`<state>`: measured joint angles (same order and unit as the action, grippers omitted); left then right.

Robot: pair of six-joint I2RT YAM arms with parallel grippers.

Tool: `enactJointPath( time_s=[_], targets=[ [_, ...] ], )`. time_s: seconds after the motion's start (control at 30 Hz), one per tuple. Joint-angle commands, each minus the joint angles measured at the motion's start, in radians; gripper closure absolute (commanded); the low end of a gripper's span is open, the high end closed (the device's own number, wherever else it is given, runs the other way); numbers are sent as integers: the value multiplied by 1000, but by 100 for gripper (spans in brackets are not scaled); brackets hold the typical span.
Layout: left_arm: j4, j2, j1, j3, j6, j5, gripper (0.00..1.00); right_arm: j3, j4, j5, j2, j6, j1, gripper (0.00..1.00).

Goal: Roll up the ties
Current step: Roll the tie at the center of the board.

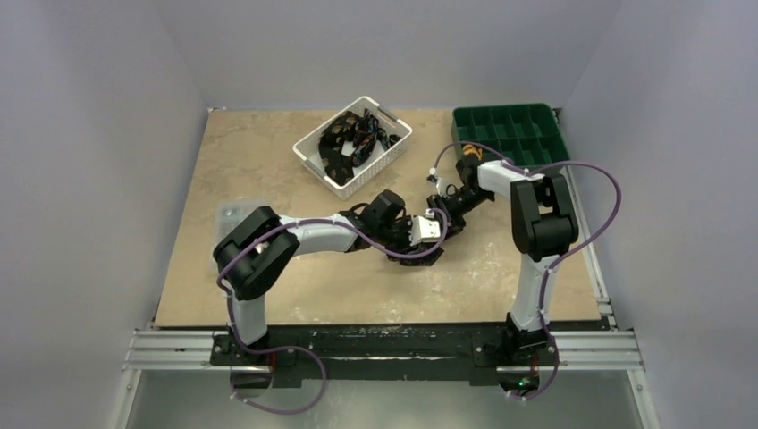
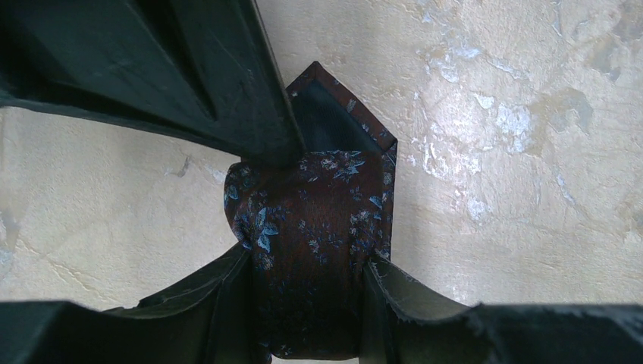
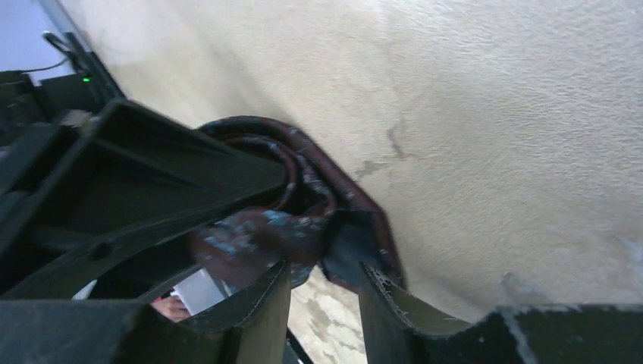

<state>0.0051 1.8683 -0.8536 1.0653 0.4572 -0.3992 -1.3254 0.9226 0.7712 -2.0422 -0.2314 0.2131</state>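
Pale grey-lilac walls (image 1: 89,134) close in a mottled beige bench (image 1: 268,286). At its far edge a white slotted basket (image 1: 380,165) sits askew and holds a tangle of dark ties (image 1: 353,138). To the right of it, well apart, a green tray (image 1: 505,125) is split into compartments. The right arm's upper link crosses the tray's near left corner, and what the compartments hold cannot be made out. A clear, pale item (image 1: 231,210) lies on the left of the bench, partly hidden behind the left arm's elbow. Purple cables (image 1: 608,197) loop off both arms.

Both arms meet at mid-bench, crowding one small spot. There one tie (image 2: 326,250), dark brown with small bluish leaf marks, is wound into a roll on the bench. Its pointed end (image 2: 334,114) lies flat beside the roll, with the dark lining showing.

The left gripper (image 2: 303,227) is clamped on the roll, one finger on each side of it. The right gripper (image 3: 303,235) has its fingers (image 3: 227,174) open beside the same coil.
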Motion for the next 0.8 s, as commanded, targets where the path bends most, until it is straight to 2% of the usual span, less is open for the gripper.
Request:
enactJointPath(
  time_s=[0.0, 0.1, 0.23, 0.3, 0.43, 0.63, 0.73, 0.77],
  targets=[
    [-147, 54, -5, -10, 28, 52, 86, 2, -10, 132, 93, -14, -10, 61],
    [-142, 57, -7, -10, 26, 52, 84, 17, -17, 176, 101, -13, -13, 55],
    [-136, 64, -11, -7, 26, 55, 82, 32, -56, 236, 111, 10, -10, 36],
    [-135, 67, -13, -3, 25, 58, 81, 45, -90, 228, 109, 40, 3, 36],
    [-133, 68, -13, 2, 19, 67, 79, 70, -109, 183, 94, 33, 26, 46],
    [-130, 77, -13, 12, -5, 70, 75, 90, -97, 121, 40, -11, 28, 71],
    [-129, 81, -14, 18, -15, 69, 74, 93, -93, 109, 32, -23, 28, 79],
    [-127, 82, -14, 19, -15, 68, 74, 92, -91, 109, 29, -26, 28, 85]
  ],
)
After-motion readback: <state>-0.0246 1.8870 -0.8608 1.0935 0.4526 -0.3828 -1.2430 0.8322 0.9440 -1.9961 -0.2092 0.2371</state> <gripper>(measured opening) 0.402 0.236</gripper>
